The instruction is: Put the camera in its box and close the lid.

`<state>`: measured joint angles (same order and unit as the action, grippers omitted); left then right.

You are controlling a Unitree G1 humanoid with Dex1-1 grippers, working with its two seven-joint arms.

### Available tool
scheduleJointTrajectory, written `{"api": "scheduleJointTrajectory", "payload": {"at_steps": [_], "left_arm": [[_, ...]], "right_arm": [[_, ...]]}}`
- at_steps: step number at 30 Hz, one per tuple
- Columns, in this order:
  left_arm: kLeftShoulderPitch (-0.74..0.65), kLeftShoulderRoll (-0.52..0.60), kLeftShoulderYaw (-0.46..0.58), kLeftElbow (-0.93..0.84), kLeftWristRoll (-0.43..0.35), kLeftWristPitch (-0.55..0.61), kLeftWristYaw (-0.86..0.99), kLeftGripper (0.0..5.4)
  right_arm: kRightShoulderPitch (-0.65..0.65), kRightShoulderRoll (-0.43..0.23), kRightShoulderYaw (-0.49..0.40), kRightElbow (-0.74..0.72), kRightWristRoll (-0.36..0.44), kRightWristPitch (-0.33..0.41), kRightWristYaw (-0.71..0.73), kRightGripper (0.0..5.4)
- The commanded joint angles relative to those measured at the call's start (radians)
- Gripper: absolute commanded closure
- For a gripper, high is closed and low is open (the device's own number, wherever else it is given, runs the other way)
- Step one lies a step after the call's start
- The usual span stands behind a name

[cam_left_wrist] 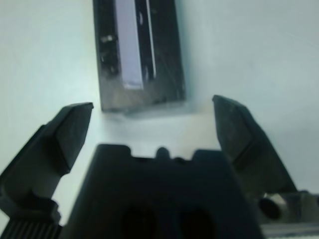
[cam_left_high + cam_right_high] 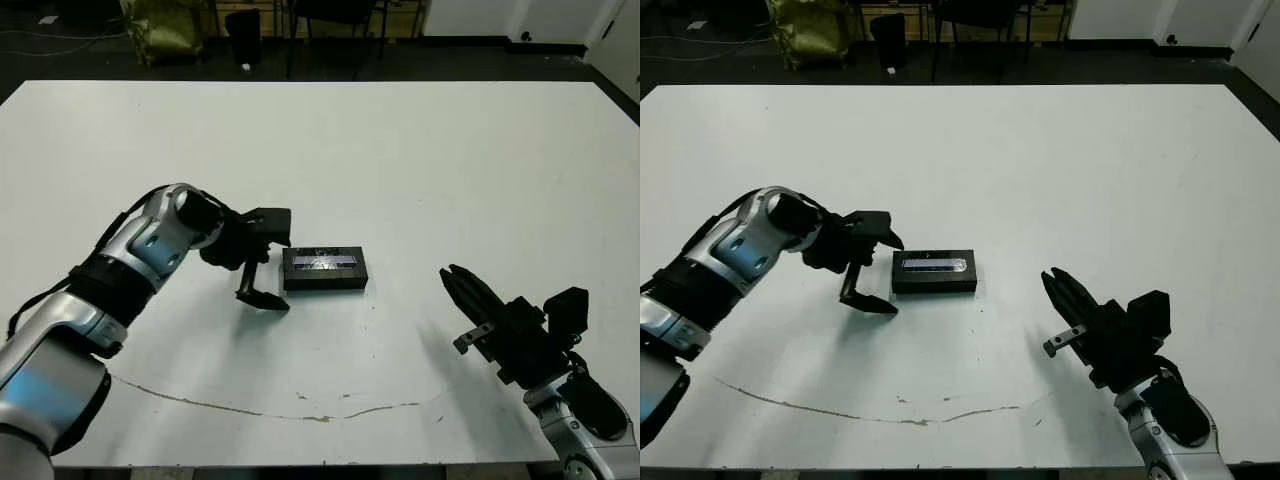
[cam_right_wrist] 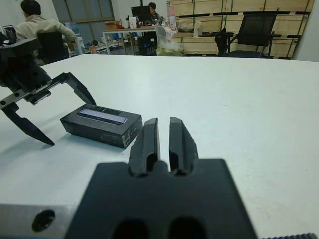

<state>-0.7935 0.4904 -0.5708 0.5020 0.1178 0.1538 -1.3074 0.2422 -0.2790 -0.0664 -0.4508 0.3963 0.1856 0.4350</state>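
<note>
Lid (image 2: 325, 262) with its glossy grey strip sits flat on a black box body (image 2: 326, 281) near the middle of the white bench (image 2: 420, 160) — closed as far as the head views show; camera itself not visible. Left tool (image 2: 263, 268) sits just off the box's left end, fingers spread wide and angled down at the bench, gripping nothing, not touching the box. Right tool (image 2: 457, 284) hangs low over the near right part of the bench, well apart from the box, fingers pressed together and empty. A thin brownish curved mark (image 2: 270, 410) runs along the bench's near edge. Left wrist view: box end-on just beyond the two wide-open fingers (image 1: 65, 134), strip visible on top, blurred; nothing between the fingers but bare bench. Right wrist view: the two fingers (image 3: 149, 142) almost touching with only a slit between, pointing past the box — the open left tool stands just beyond its far end. Background there: a seated person (image 3: 37, 27), desks, black chairs (image 3: 249, 35).
</note>
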Motion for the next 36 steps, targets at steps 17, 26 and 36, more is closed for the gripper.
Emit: {"api": "scheduleJointTrajectory", "payload": {"at_steps": [17,26,36], "left_arm": [[0.381,0.223,0.394,-0.321,-0.134,0.225,0.281,0.62],[0.530,-0.049,0.572,-0.862,-0.316,0.417,0.678,2.80],[0.595,-0.360,0.368,-1.062,-0.281,0.434,1.013,5.23]], "right_arm": [[-0.006,-0.011,-0.009,0.015,0.005,0.018,0.002,5.40],[-0.009,0.001,-0.003,0.020,0.001,0.015,-0.011,5.40],[-0.003,0.017,0.008,-0.002,-0.019,0.031,-0.063,5.40]]}}
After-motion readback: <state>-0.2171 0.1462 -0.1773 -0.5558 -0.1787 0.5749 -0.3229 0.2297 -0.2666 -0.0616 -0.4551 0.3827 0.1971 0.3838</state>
